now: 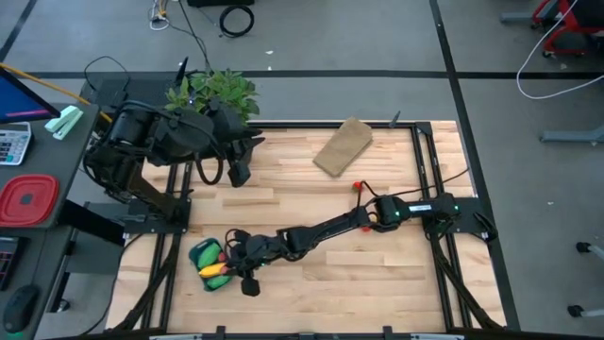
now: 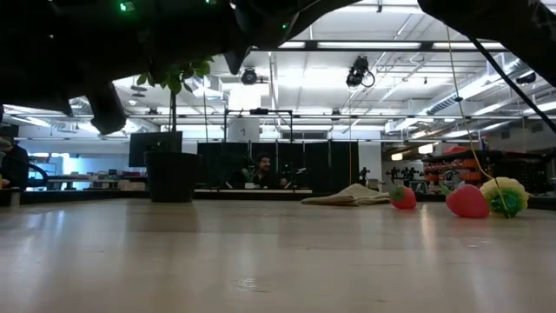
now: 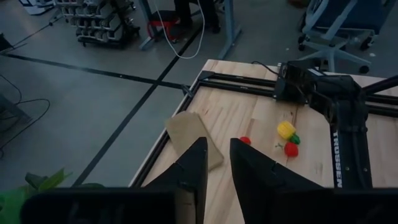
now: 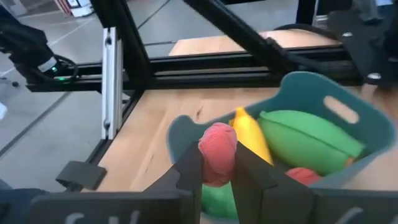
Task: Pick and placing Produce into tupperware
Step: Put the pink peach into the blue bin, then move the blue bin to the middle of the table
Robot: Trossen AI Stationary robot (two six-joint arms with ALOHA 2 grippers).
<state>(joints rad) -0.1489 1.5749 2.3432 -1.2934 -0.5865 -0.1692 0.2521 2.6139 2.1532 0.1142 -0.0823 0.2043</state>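
The right arm stretches low across the table, its gripper (image 4: 217,171) clamped on a red piece (image 4: 218,159) at the tub's (image 4: 348,134) rim. Inside lie one banana (image 4: 250,138), perhaps two green pieces (image 4: 308,138). The left gripper (image 3: 216,163) waits raised, fingers slightly apart.

Right end effector (image 4: 216,177) over the near rim of the tupperware (image 4: 348,134) at the table's (image 1: 377,283) front left, closed on a produce piece (image 4: 217,160). Inside the tupperware, banana (image 4: 250,140) beside pod (image 4: 308,138). Flat cloth (image 1: 343,146) at the back. Left end effector (image 1: 238,161) back left, beside potted plant (image 1: 212,93).
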